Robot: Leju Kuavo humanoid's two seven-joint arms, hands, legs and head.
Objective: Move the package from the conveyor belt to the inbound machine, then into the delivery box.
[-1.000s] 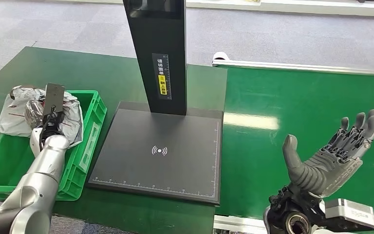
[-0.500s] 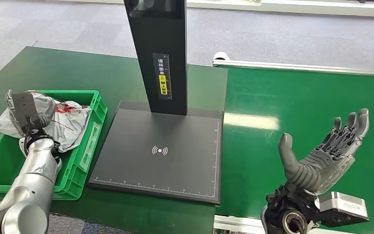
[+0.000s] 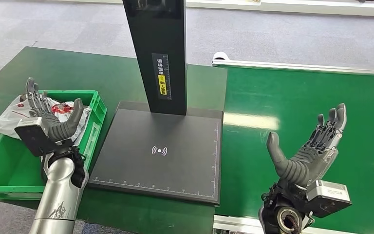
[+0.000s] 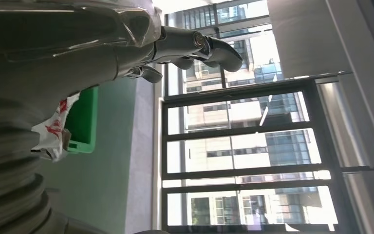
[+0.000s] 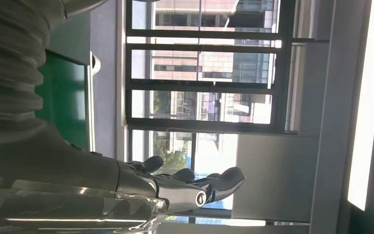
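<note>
Package (image 3: 14, 114): you'll see it lying in the green delivery box (image 3: 0, 168), a crinkled white plastic bag with red print, draped over the box's far left rim.

Your left hand (image 3: 48, 117) is raised palm-up in front of it, over the box's right side; its fingers (image 3: 34, 97) are released and spread, grasping nothing, and you can see air between them and the bag. In the left wrist view the same hand (image 4: 175, 44) shows bare fingers against the windows, with the bag (image 4: 53, 129) and a corner of the box (image 4: 83, 119) beyond.

Your right hand (image 3: 311, 151) is also up and palm-open above the near edge of the conveyor belt (image 3: 311, 97), fingers (image 3: 333, 124) released and holding nothing. The right wrist view shows that hand (image 5: 175, 185) loose and unoccupied too.

Between the two hands, the inbound machine (image 3: 160, 151) sits on the tabletop (image 3: 78, 73): a flat black scanning plate with a tall black post (image 3: 158, 53) rising from its far edge. The box stands just beside the plate's left edge, the belt along its right.
</note>
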